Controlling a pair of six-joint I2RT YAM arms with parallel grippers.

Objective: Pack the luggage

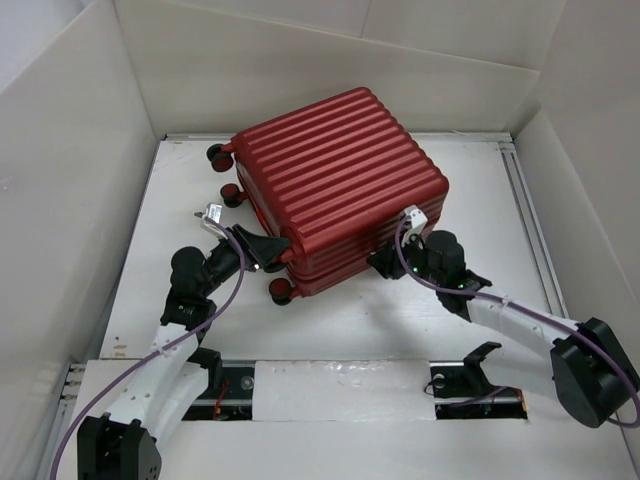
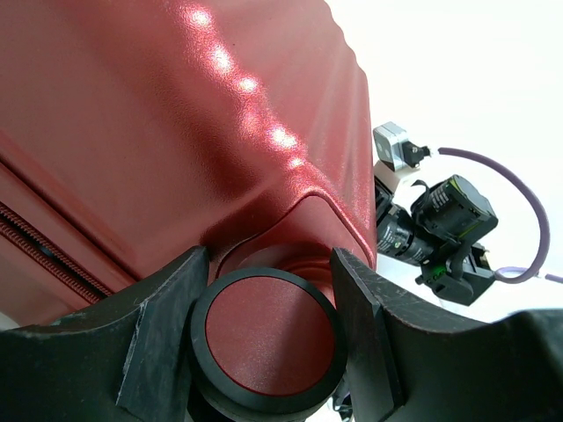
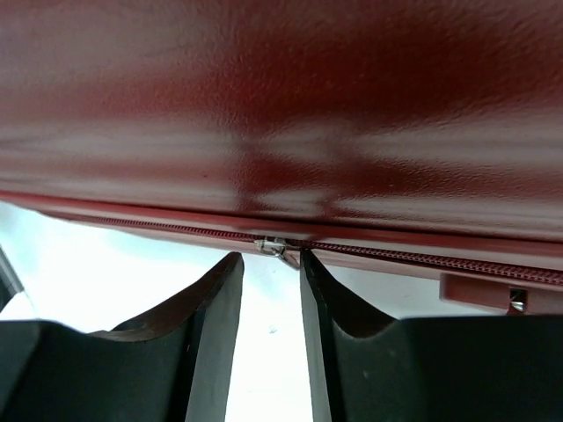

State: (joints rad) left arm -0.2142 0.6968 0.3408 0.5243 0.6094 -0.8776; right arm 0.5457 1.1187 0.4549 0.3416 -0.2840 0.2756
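The dark-red ribbed luggage [image 1: 340, 180] lies closed on the white table, wheels toward the left. My left gripper [image 1: 268, 255] is at its near-left corner. In the left wrist view its fingers [image 2: 167, 316] clasp a red-faced, black-rimmed wheel [image 2: 268, 338] from both sides under the shell [image 2: 176, 132]. My right gripper [image 1: 385, 262] is against the near-right side. In the right wrist view it [image 3: 268, 259] is slightly open, tips at the zipper seam [image 3: 422, 258], with the silver zipper pull [image 3: 277, 247] just beyond the tips, by the right one. The lining is hidden.
Tall white walls [image 1: 60, 150] enclose the table on the left, back and right. A metal rail [image 1: 530, 220] runs along the right side. Three other wheels [image 1: 217, 155] stick out on the left. The right arm's wrist [image 2: 440, 220] shows behind the corner in the left wrist view.
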